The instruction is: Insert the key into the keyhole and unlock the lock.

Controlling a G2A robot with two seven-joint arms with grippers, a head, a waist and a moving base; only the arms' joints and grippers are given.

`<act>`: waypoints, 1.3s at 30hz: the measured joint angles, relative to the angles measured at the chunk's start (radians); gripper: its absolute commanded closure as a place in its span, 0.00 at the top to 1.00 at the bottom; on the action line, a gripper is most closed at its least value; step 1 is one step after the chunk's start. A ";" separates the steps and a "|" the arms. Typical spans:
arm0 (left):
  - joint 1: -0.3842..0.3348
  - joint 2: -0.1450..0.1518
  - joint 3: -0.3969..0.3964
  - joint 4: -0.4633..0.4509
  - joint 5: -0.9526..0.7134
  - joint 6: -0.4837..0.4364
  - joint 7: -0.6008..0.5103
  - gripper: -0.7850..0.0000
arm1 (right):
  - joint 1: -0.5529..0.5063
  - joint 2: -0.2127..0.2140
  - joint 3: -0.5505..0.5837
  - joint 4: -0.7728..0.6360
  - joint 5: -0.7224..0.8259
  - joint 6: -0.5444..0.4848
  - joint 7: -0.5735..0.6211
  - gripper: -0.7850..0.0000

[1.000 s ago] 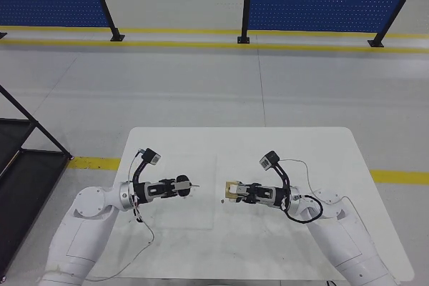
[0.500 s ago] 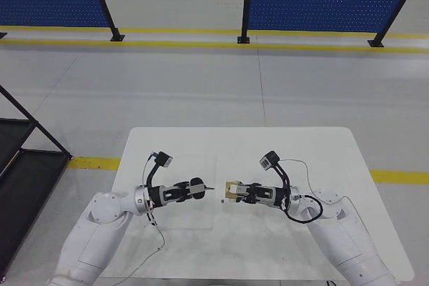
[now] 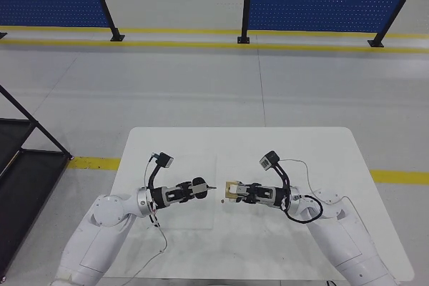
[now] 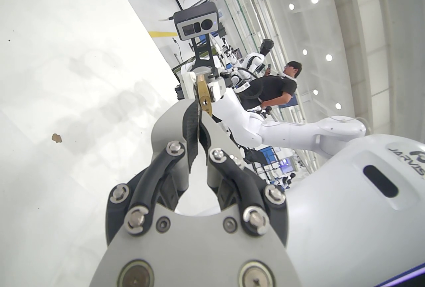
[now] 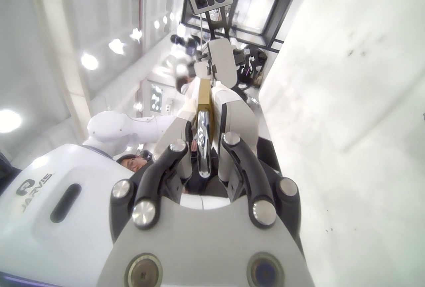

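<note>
The rounded white table (image 3: 329, 150) is lying beneath both arms, which are carrying the two pieces above it so they can meet end-on. Right of centre, the right gripper (image 3: 243, 191) is clamping shut on the blocky brass padlock (image 3: 232, 190), presenting its end leftward. The left gripper (image 3: 199, 187) is pinching shut on the small silver key (image 3: 210, 187), its tip just short of the lock, not touching. The left wrist view is giving us the keyhole (image 4: 205, 100) straight ahead, and the right wrist view is revealing the chrome shackle (image 5: 202, 142) between its fingers.
</note>
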 measured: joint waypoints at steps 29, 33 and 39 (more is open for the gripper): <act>0.036 0.008 0.047 -0.077 0.047 0.032 0.094 0.00 | 0.000 0.000 0.000 0.000 0.000 0.000 0.000 0.00; 0.023 0.009 0.058 -0.067 0.051 0.032 0.100 0.00 | 0.000 0.000 0.000 0.000 0.000 0.000 0.000 0.00; 0.011 0.010 0.070 -0.055 0.049 0.035 0.105 0.00 | 0.000 0.000 0.000 0.000 0.000 0.000 0.000 0.00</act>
